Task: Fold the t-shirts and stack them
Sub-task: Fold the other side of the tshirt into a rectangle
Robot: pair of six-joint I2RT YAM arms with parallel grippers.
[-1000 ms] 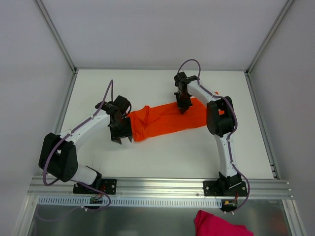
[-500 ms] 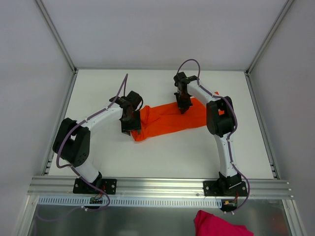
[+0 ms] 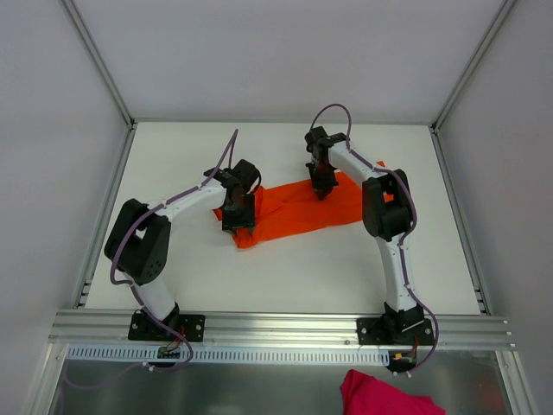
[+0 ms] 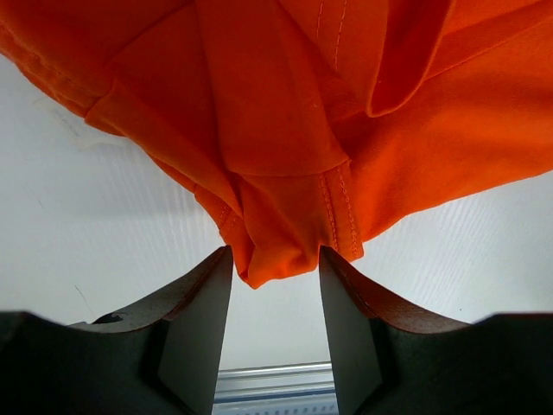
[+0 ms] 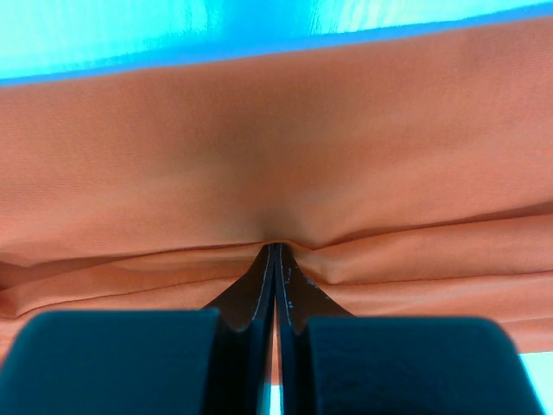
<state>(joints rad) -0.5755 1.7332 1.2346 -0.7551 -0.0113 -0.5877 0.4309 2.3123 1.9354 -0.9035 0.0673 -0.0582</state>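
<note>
The orange t-shirt [image 3: 294,209] lies bunched in a long band across the middle of the white table [image 3: 285,268]. My left gripper [image 3: 239,223] is at its left end. In the left wrist view [image 4: 275,259] the jaws stand partly closed, with a gathered hem of the t-shirt [image 4: 285,147] under the fingertips. My right gripper [image 3: 321,190] is at the shirt's upper right edge. In the right wrist view [image 5: 275,247] its jaws are shut tight on a fold of the fabric [image 5: 276,156]. The neck label is hidden.
A pink cloth [image 3: 380,396] lies below the aluminium rail [image 3: 276,327] at the near edge. White walls enclose the table on the left, back and right.
My left gripper has moved right and a little away from me. The right gripper has stayed in place.
</note>
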